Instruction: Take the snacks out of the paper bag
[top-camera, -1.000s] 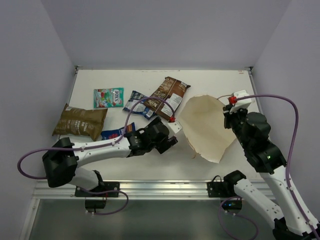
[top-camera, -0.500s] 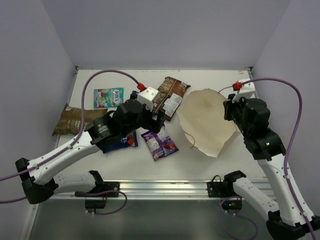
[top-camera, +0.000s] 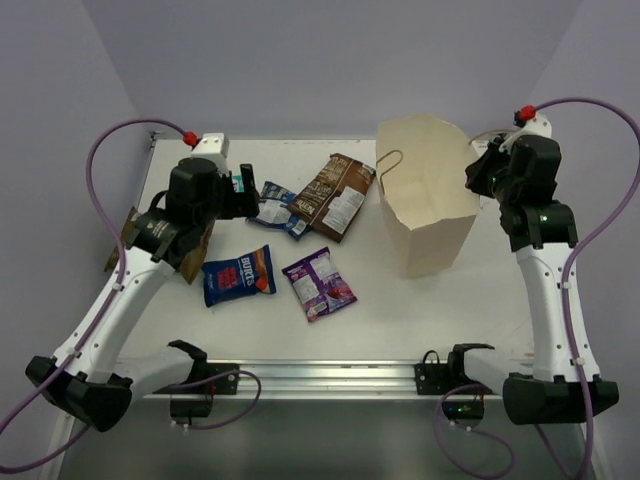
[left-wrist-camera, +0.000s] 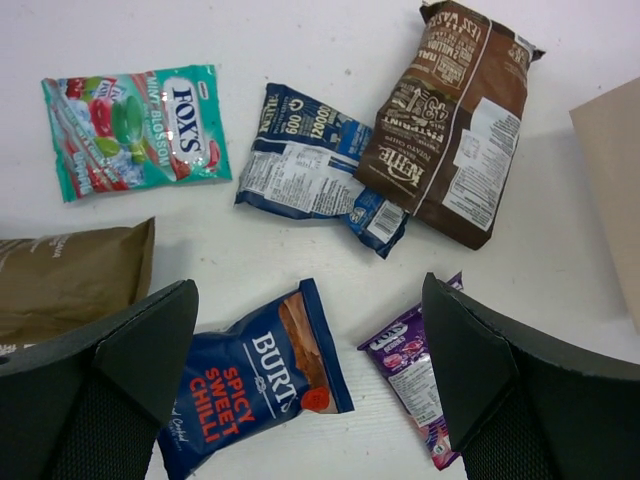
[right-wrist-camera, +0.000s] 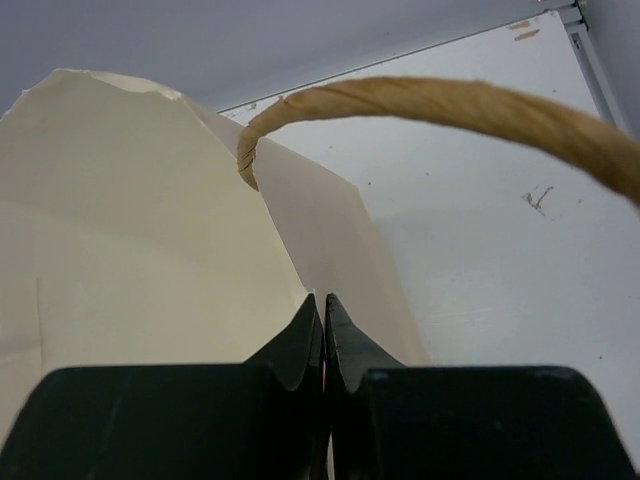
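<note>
**Fig. Paper bag set upright, with six snacks lying out on the table.**

My right jaws (right-wrist-camera: 323, 320) are clamped on the rim of the paper bag (top-camera: 425, 215), which has swung from lying tilted to standing upright at 2 o'clock on the table (top-camera: 400, 310). My left jaws (top-camera: 246, 186), spread wide and empty, have lifted away toward 10 o'clock. The purple packet (top-camera: 318, 283), newly out, lies near centre, at 3 o'clock of the blue-red packet (top-camera: 238, 275). The green-red (left-wrist-camera: 135, 130), blue-white (top-camera: 275, 208), dark brown-white (top-camera: 335, 195) and olive-brown (left-wrist-camera: 60, 280) packets lie beyond. Unloading appears finished.
</note>
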